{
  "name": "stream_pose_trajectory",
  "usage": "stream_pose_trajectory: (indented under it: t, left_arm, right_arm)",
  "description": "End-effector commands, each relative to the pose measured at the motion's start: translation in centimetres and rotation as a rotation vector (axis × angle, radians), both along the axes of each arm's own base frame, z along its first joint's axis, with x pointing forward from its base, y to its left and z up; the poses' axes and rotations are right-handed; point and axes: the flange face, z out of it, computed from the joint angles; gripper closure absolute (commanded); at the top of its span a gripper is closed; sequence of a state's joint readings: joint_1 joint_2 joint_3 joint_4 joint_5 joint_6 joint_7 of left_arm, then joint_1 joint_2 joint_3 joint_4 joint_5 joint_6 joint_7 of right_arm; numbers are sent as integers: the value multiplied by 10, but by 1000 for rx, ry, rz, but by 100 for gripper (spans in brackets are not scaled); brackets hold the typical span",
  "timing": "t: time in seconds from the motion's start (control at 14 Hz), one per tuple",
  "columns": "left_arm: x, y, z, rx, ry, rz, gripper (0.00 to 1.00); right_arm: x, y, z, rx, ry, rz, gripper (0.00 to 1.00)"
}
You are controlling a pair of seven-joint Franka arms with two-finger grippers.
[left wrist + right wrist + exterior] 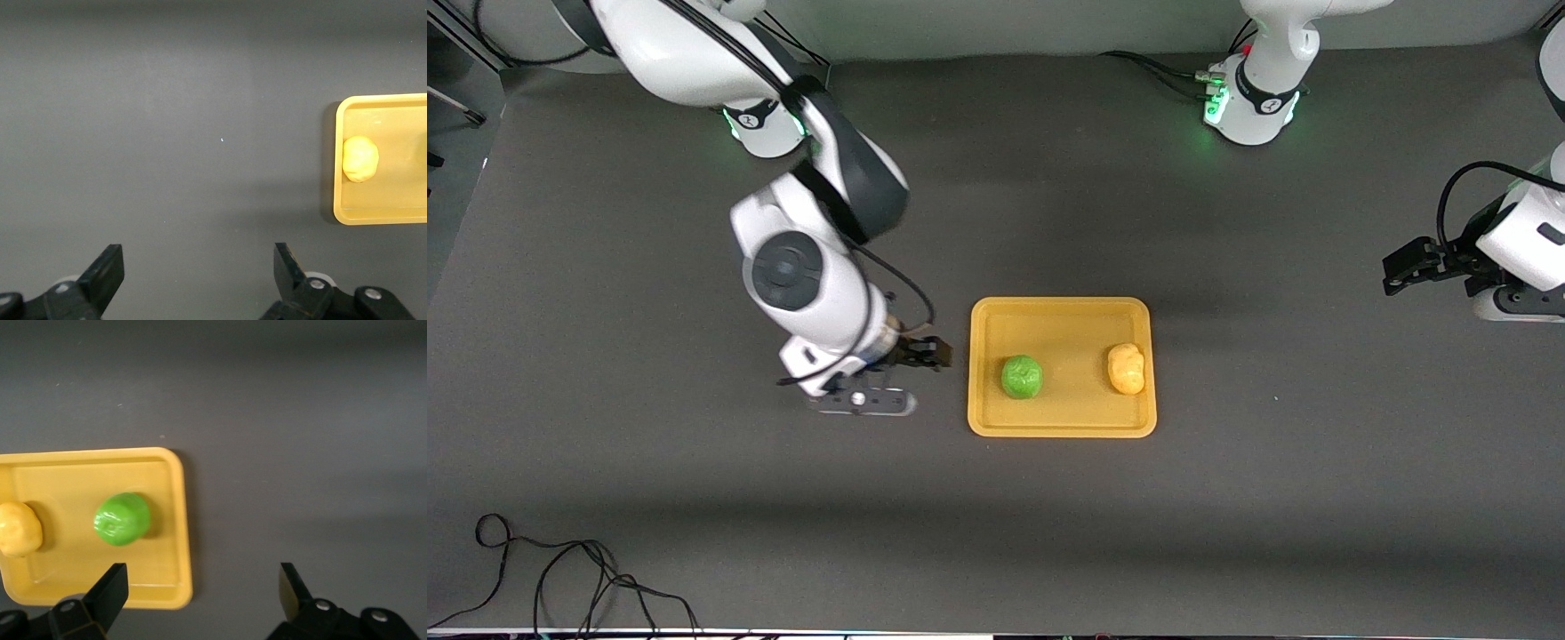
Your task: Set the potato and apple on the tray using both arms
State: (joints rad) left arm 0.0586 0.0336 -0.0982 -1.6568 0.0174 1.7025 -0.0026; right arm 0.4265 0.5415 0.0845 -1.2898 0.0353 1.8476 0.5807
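The mustard-yellow tray (1074, 325) lies mid-table. The green apple (1022, 376) sits in it toward the right arm's end, and the yellow potato (1126, 368) sits in it toward the left arm's end. My right gripper (925, 354) is open and empty, high over the table just beside the tray's edge. Its wrist view shows the apple (121, 518), the potato (19, 529) and the tray rim (184, 520). My left gripper (1409, 267) is open and empty over bare table toward the left arm's end. Its wrist view shows the potato (360, 158) in the tray (400, 215).
A loose black cable (560, 578) lies on the table at the corner nearest the front camera, toward the right arm's end. The two green-lit arm bases (1249, 107) stand along the edge farthest from that camera.
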Motion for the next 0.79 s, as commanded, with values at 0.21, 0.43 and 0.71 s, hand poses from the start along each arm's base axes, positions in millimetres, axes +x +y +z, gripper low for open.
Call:
stream_pose_trajectory:
  t: [0.21,0.43,0.71]
  left_arm:
    - [-6,0,3,-6,-14,1,0]
    - [-6,-1,3,-6,-14,-1,0]
    - [-6,-2,3,-6,-14,-2,0]
  right_arm:
    - [-52,-99,77,-57,-48,-36,0]
    - [-59,-181,118,-51,-40,6,0]
    - [-72,-245,165,-53,-5,-38,0]
